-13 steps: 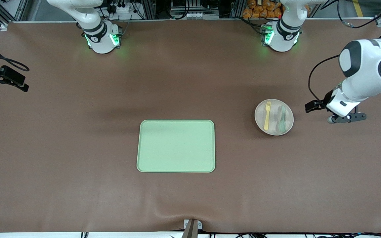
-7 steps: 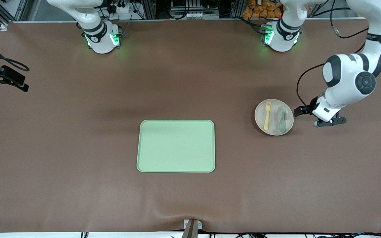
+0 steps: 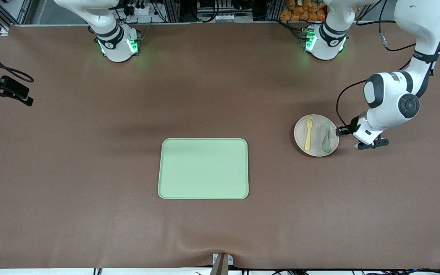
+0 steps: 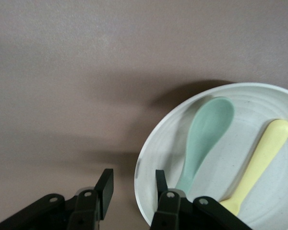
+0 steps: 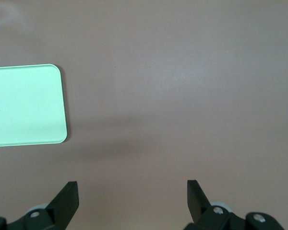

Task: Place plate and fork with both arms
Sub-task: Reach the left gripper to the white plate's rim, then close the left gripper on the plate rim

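Observation:
The small pale plate (image 3: pixel 301 134) lies on the brown table toward the left arm's end. The yellow fork (image 3: pixel 309 133) and a grey-green spoon (image 3: pixel 325 137) lie on it side by side. My left gripper (image 3: pixel 338 131) is low at the plate's edge, on the side toward the left arm's end. In the left wrist view its jaws (image 4: pixel 133 175) straddle the plate's rim (image 4: pixel 143 163), one finger over the plate beside the spoon (image 4: pixel 206 134) and fork handle (image 4: pixel 259 163), one outside, with gaps showing. My right gripper (image 5: pixel 132 184) hangs open over bare table with nothing between its fingers.
A rectangular light green tray (image 3: pixel 203 168) lies mid-table, nearer the front camera than the plate; one end of the tray (image 5: pixel 24 105) shows in the right wrist view. The black thing with a cable (image 3: pixel 4 89) at the right arm's end is my right gripper, held high over the table.
The left arm has swung in toward the plate and lowered. Its jaws have narrowed and now straddle the plate's rim. The plate, fork, spoon and tray have not moved.

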